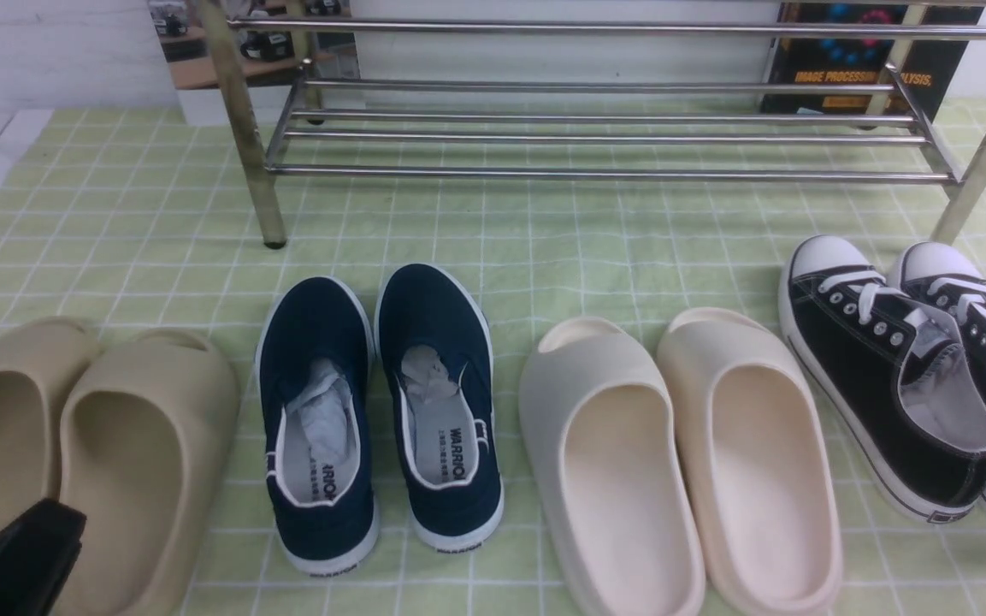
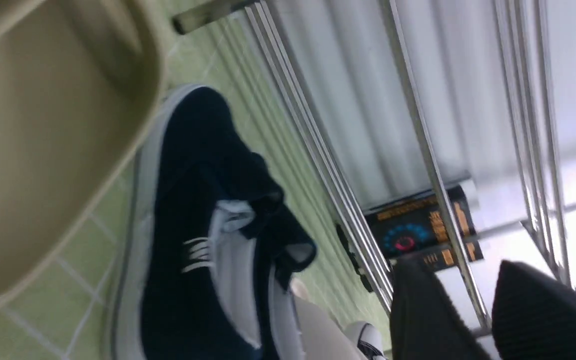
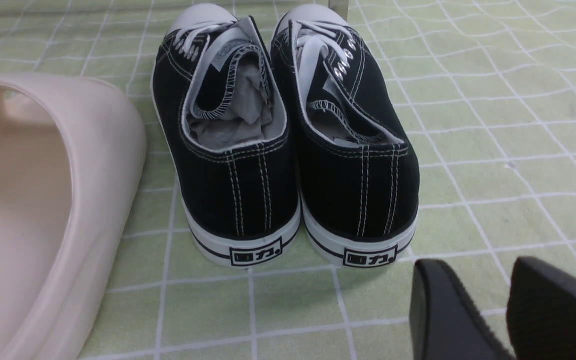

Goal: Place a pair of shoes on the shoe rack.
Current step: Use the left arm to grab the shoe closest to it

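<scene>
Nearest the robot, the left gripper (image 2: 460, 280) hangs low by the beige foam slides (image 1: 142, 428), its jaws part-way open with nothing between them. The right gripper (image 3: 477, 270) is also parted and empty, over bare green checked cloth (image 1: 544, 248) behind the heels of the black lace-up sneakers (image 1: 877, 376).

The pair of navy slip-ons (image 1: 424, 334) sits on the cloth between the beige slides and the cream foam slides (image 1: 612, 445), toes towards the rack, and neither shoe is held. The beige slide lies just beside the left navy shoe, so a loose approach could nudge it or close on the wrong shoe. The two slip-ons lie almost touching, so a jaw pushed between them would likely shove the other one askew. Their canvas heels look soft and may fold in a pinch.

Farther off, the steel shoe rack (image 1: 612, 174) is empty. Its shelf is only spaced bars, so a shoe set down crooked could tip a toe through a gap, and the upper rail may catch a high carry.

The front view gives the whole row and the rack, but only a corner of the left gripper and none of the right. Only the wrist views show both sets of jaws empty, the left one blurred.
</scene>
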Controlling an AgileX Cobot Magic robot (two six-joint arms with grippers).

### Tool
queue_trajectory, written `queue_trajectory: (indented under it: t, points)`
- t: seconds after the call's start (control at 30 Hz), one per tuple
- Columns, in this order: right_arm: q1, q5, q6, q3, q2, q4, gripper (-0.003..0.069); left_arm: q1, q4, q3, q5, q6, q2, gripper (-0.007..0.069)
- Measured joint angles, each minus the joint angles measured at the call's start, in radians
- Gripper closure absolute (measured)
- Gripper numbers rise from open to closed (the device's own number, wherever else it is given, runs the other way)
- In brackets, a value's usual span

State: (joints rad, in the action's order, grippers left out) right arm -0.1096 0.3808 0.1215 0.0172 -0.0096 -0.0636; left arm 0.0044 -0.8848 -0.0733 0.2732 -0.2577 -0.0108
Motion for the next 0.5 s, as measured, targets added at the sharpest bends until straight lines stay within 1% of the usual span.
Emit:
queue_trajectory:
  t: [0.07,0.17,0.2,0.23,0.27,0.3,0.33,0.37,0.4,0.47,0.5]
  points:
    - [0.000,0.000,0.000,0.000,0.000,0.000,0.0419,0.000,0.055,-0.107,0.079,0.056,0.005,0.0452]
    - [0.000,0.000,0.000,0.000,0.000,0.000,0.0419,0.000,0.220,-0.268,0.225,0.080,0.099,0.0559]
    - [0.000,0.000,0.000,0.000,0.000,0.000,0.0419,0.000,0.235,-0.292,0.238,0.080,0.108,0.0568]
    - [0.000,0.000,0.000,0.000,0.000,0.000,0.0419,0.000,0.347,-0.365,0.333,0.083,0.183,0.0629]
    - [0.000,0.000,0.000,0.000,0.000,0.000,0.0419,0.000,0.447,-0.448,0.438,0.086,0.252,0.0638]
    - [0.000,0.000,0.000,0.000,0.000,0.000,0.0419,0.000,0.480,-0.459,0.454,0.086,0.276,0.0638]
    - [0.000,0.000,0.000,0.000,0.000,0.000,0.0419,0.000,0.607,-0.556,0.589,0.089,0.371,0.0638]
    - [0.000,0.000,0.000,0.000,0.000,0.000,0.0419,0.000,0.622,-0.556,0.589,0.090,0.383,0.0638]
    - [0.000,0.000,0.000,0.000,0.000,0.000,0.0419,0.000,0.722,-0.620,0.695,0.091,0.463,0.0638]
    - [0.000,0.000,0.000,0.000,0.000,0.000,0.0419,-0.002,0.852,-0.698,0.796,0.091,0.575,0.0638]
    - [0.000,0.000,0.000,0.000,0.000,0.000,0.0419,-0.010,0.885,-0.720,0.832,0.086,0.619,0.0638]
